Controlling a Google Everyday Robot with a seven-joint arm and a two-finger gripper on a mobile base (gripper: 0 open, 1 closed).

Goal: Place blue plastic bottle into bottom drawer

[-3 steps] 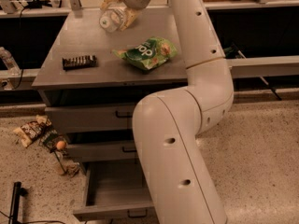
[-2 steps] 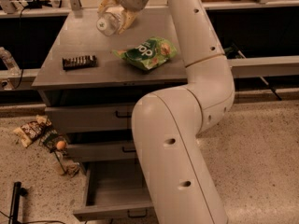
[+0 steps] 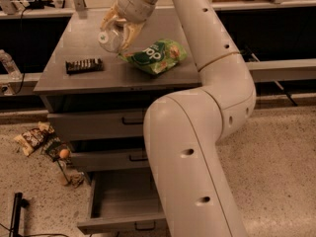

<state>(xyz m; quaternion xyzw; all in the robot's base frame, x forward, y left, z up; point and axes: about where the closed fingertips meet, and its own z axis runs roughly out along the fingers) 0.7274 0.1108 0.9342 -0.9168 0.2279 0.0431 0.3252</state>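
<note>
My gripper [image 3: 117, 29] is above the grey cabinet top [image 3: 79, 48], left of the green snack bag [image 3: 154, 56]. It is shut on the blue plastic bottle [image 3: 109, 37], a clear bottle held tilted with its white cap pointing to the lower left. The bottle is lifted off the top. The bottom drawer [image 3: 118, 209] stands pulled open at floor level, below the two shut grey drawers; its inside looks empty, and my arm hides its right part.
A dark ridged bar [image 3: 84, 65] lies on the cabinet top at the left. Snack packets and small items [image 3: 47, 144] litter the floor left of the cabinet. A water bottle [image 3: 9, 65] stands on a ledge at far left. My white arm [image 3: 197, 147] fills the middle right.
The gripper has moved the bottle a little to the left and forward over the cabinet top. The drawer, bag and bar have not moved.
</note>
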